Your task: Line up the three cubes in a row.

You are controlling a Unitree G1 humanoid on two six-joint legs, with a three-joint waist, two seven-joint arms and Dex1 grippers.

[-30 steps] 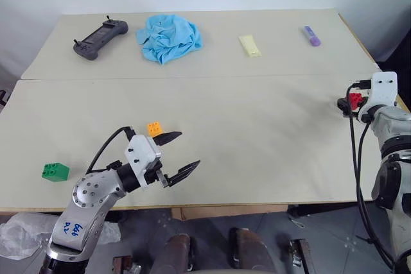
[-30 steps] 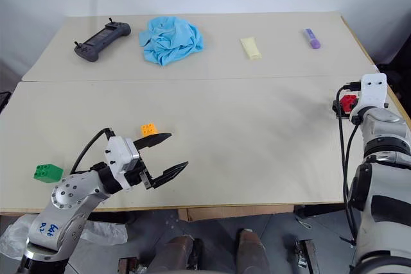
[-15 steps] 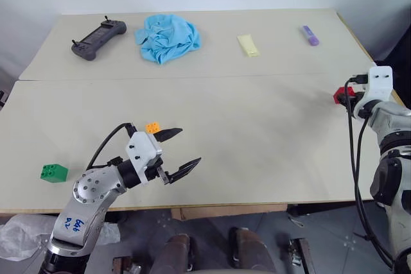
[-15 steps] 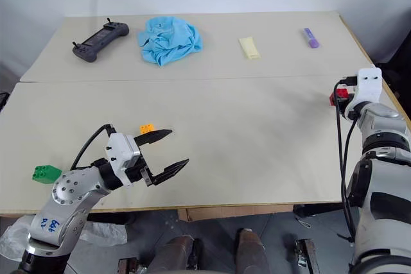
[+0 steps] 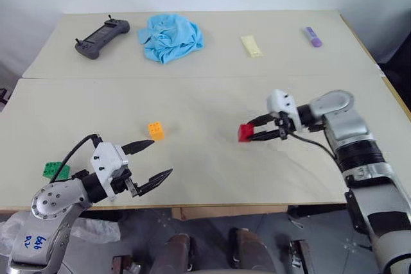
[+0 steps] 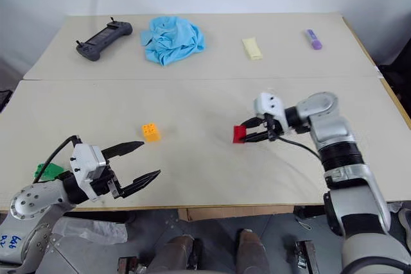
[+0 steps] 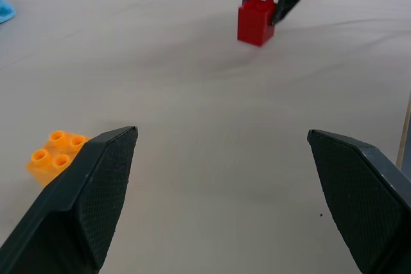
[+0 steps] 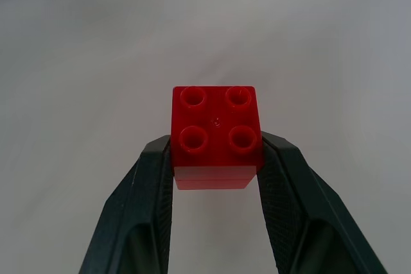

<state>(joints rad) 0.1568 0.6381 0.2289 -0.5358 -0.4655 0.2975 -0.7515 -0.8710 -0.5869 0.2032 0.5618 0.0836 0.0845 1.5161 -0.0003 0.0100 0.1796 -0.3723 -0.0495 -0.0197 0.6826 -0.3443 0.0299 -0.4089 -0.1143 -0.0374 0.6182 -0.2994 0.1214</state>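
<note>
Left eye view: blue handwriting on the left arm's round grey shell, too small to read. No other words or labels to make out.

Red cube (image 5: pixel 245 133): small plastic brick with four round studs on top, pinched between the two black fingers of the right end effector (image 5: pixel 252 133), near the middle of the desk (image 5: pixel 212 101), a bit to the right. Closed tight on the brick, one finger on each side. Cannot tell whether resting on the desk or just above it.

Orange-yellow cube (image 5: pixel 155 130): same kind of brick, four studs up, sitting alone on the desk, left of the red one and well apart from it.

Green cube (image 5: pixel 55 170): longer studded brick, near the front left edge of the desk, partly hidden behind the left arm.

Left end effector (image 5: pixel 151 162): wide open, holding nothing, hanging near the front edge, between the green cube and the orange-yellow one but closer to the robot.

Far side of the desk: dark grey handheld controller (image 5: pixel 102 30), crumpled light blue cloth (image 5: pixel 170 36), flat pale yellow packet (image 5: pixel 251 45), small purple item (image 5: pixel 311 36).
</note>
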